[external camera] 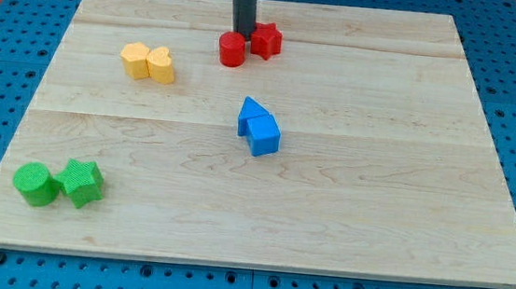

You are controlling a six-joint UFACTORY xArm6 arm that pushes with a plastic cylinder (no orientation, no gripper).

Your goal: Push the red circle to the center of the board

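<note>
my tip [241, 34] | touching red circle [233, 50], top side | round, no long axis

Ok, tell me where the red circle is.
The red circle sits near the board's top edge, centre, close to the red star on its right, with my tip just behind it.
</note>
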